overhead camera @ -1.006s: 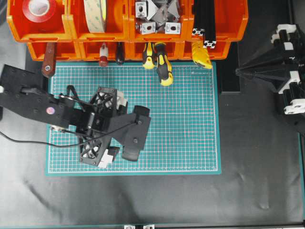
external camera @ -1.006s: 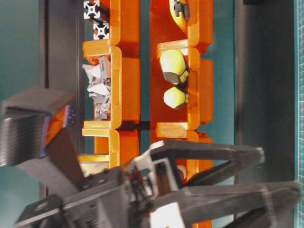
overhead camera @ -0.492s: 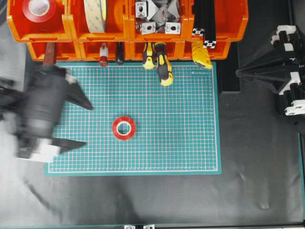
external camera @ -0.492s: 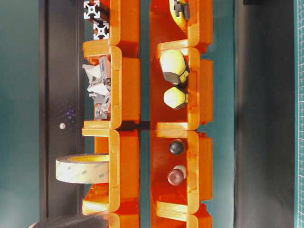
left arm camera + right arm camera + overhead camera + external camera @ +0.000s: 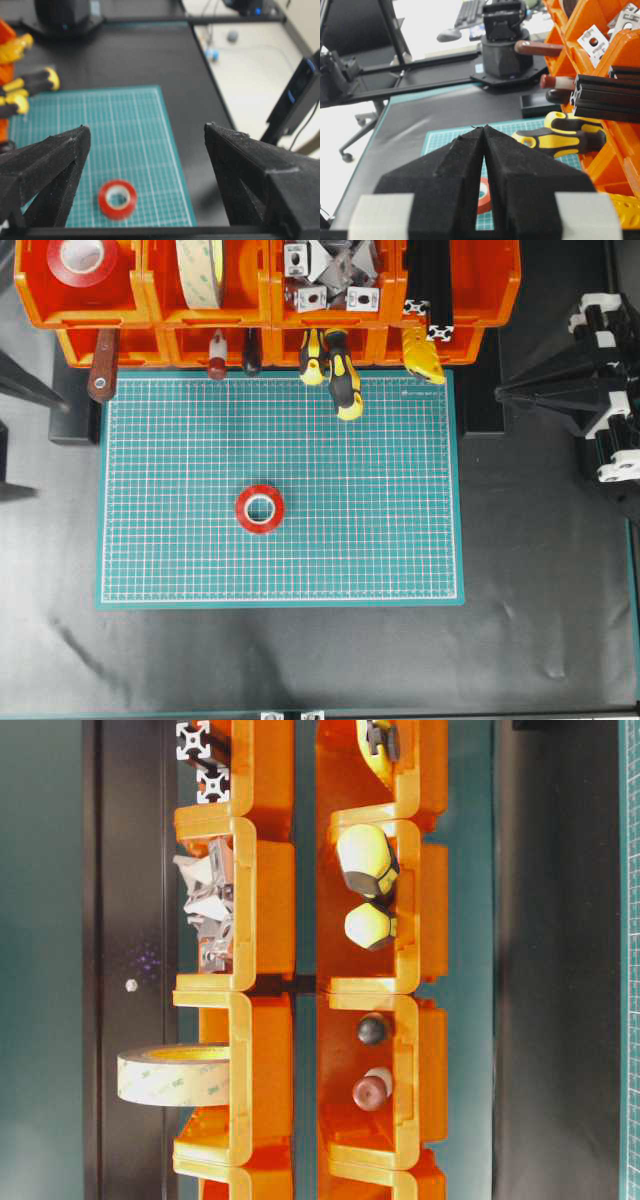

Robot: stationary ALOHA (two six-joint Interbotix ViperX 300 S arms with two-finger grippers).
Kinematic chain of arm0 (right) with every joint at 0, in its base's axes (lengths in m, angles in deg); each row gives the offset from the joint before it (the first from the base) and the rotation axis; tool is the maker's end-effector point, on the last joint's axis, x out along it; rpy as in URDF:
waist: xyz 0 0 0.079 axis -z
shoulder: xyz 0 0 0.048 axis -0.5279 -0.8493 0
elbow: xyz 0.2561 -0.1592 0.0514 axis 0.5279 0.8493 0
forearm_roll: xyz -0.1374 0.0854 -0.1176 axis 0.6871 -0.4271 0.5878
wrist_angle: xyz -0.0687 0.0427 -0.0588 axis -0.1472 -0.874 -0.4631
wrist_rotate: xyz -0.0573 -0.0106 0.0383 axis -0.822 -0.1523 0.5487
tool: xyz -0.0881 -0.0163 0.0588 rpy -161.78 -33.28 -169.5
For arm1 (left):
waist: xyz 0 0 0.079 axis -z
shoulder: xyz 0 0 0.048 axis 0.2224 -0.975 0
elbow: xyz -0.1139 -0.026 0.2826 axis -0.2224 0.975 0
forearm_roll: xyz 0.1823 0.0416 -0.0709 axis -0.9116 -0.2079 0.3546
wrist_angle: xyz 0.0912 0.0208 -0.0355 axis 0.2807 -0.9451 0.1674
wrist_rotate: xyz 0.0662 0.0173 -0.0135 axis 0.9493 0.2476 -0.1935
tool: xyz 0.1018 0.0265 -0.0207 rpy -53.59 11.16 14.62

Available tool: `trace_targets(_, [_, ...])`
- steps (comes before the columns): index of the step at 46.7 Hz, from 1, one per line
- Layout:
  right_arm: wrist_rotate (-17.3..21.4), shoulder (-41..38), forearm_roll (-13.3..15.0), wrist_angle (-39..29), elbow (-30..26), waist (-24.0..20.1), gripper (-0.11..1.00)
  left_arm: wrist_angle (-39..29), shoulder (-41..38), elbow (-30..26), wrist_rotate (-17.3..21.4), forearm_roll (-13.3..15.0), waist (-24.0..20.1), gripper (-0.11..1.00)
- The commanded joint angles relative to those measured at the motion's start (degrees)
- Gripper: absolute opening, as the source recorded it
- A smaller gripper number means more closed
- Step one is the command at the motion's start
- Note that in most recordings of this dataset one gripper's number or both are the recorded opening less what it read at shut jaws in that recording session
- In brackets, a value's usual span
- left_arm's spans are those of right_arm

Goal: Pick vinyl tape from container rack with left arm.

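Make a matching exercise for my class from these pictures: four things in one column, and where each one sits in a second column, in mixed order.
Things
1. small red tape roll
2. cream tape roll
3. metal brackets
4. yellow-and-black screwdriver

Places
A. piled in an upper orange bin
B. flat on the green mat
C. on edge in an upper orange bin
D. handle sticking out of a lower bin over the mat

Pairs: 1-B, 2-C, 3-A, 4-D
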Motion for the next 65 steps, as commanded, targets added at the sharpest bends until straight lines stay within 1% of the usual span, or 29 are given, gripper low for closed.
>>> trace_targets(1, [-0.09, -0.53, 0.09, 0.53, -2.02, -0.09, 0.01, 0.62, 2.99, 0.35, -0.09, -0.09, -0.53, 0.88])
trace_targets(7, [-0.09, -0.53, 0.09, 0.44, -2.02, -0.09, 0.01, 0.62, 6.50, 2.37, -0.18, -0.09, -0.88, 0.88])
trace_targets(14, [-0.09, -0.53, 0.09, 0.26, -1.93, -0.09, 0.01, 1.05, 7.82, 3.87, -0.18, -0.09, -0.97, 0.88])
trace_targets(22, [-0.09, -0.53, 0.09, -0.35, -1.85, -0.09, 0.01, 1.14, 7.73, 5.19, -0.18, -0.09, -1.23, 0.88])
trace_targets(30, [0.09, -0.53, 0.09, -0.79, -1.67, -0.09, 0.01, 2.20, 7.91, 5.54, -0.18, -0.09, -1.49, 0.88])
trace_targets(55, [-0.09, -0.53, 0.09, -0.79, -1.58, -0.09, 0.01, 2.64, 8.09, 6.59, -0.62, -0.09, -2.20, 0.87])
trace_targets(65, [-0.09, -0.53, 0.09, -0.70, -1.49, -0.09, 0.01, 4.48, 8.35, 7.47, -0.62, -0.09, -2.99, 0.87])
